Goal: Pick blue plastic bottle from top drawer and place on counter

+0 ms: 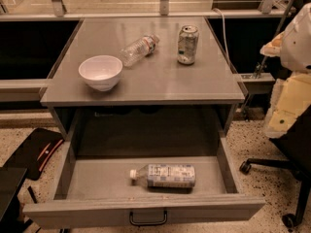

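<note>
The blue plastic bottle (163, 175) lies on its side in the open top drawer (146, 210), white cap pointing left, near the drawer's front middle. The drawer is pulled fully out, with its dark wire handle at the front centre. The grey counter (160, 79) is above it. Only part of my white and cream arm (294, 57) shows at the right edge, level with the counter and well to the right of the drawer. My gripper is partly in view.
On the counter stand a white bowl (100, 72) at the front left, a clear bottle with a red-and-white label (139, 49) lying at the back middle, and a can (187, 44) upright at the back right. A chair base (272, 166) is on the floor at the right, a black object (34, 152) at the left.
</note>
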